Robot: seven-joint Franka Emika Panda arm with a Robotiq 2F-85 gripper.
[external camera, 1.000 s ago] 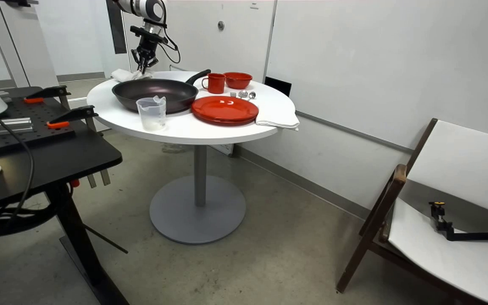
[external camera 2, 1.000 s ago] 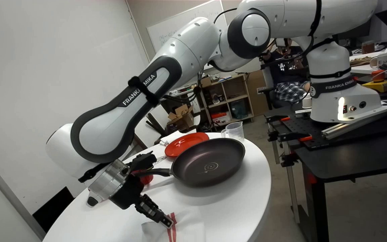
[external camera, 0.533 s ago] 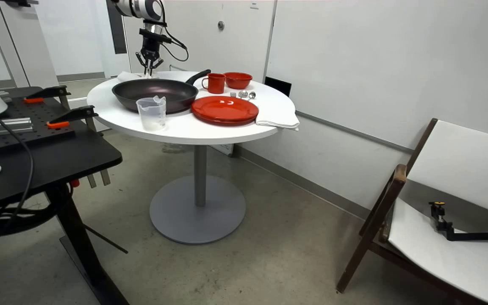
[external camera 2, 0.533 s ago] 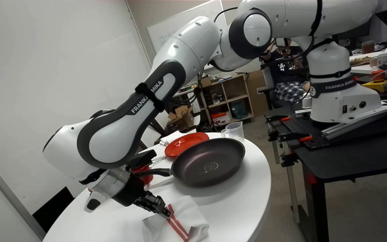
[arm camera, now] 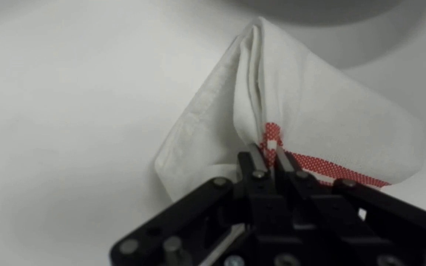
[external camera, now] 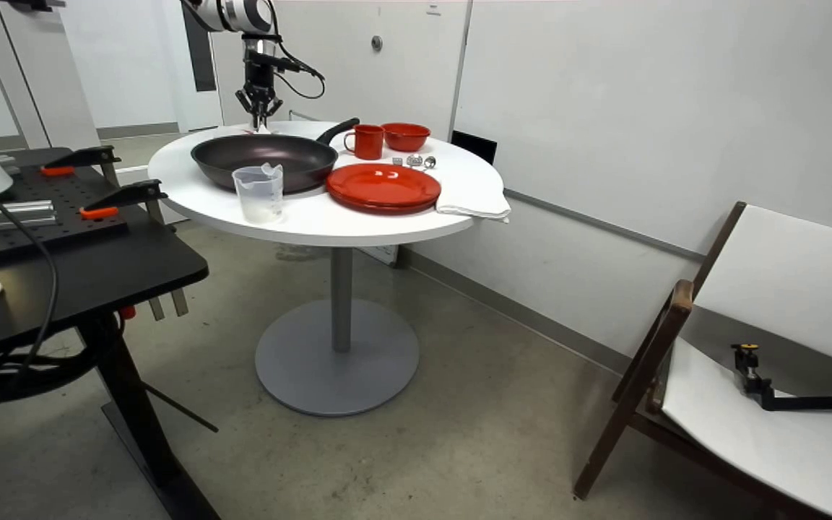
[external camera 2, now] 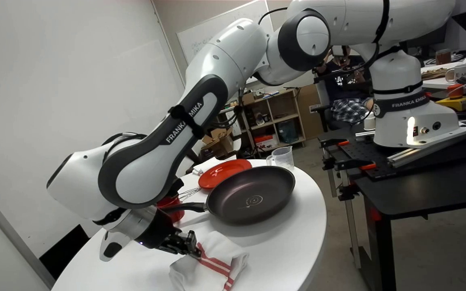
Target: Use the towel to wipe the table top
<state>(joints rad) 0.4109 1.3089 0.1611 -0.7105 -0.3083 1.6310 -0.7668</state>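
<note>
The towel [external camera 2: 210, 258], white with red stripes, lies bunched on the round white table top [external camera 2: 287, 242]. My gripper [arm camera: 268, 153] is shut on a fold of it, and a striped ridge is pinched between the fingertips in the wrist view. Loose cloth spreads to both sides of the jaws. In an exterior view the gripper [external camera 2: 195, 252] reaches down at a slant onto the towel's near-wall side. From the opposite side the gripper [external camera: 260, 126] shows behind the pan, which hides most of the towel there.
A dark frying pan [external camera 2: 253, 198] sits close to the towel, its handle toward the arm. Around it stand a red mug [external camera: 368, 143], a red bowl [external camera: 406, 137], red plates [external camera: 383, 186], a measuring cup [external camera: 258, 198], small metal utensils [external camera: 414, 161] and a folded white cloth [external camera: 474, 198].
The gripper has dragged the towel a short way across the table top, rightward in the view across the pan. The towel has bunched and its stripe has swung round. The hand is turned differently.
</note>
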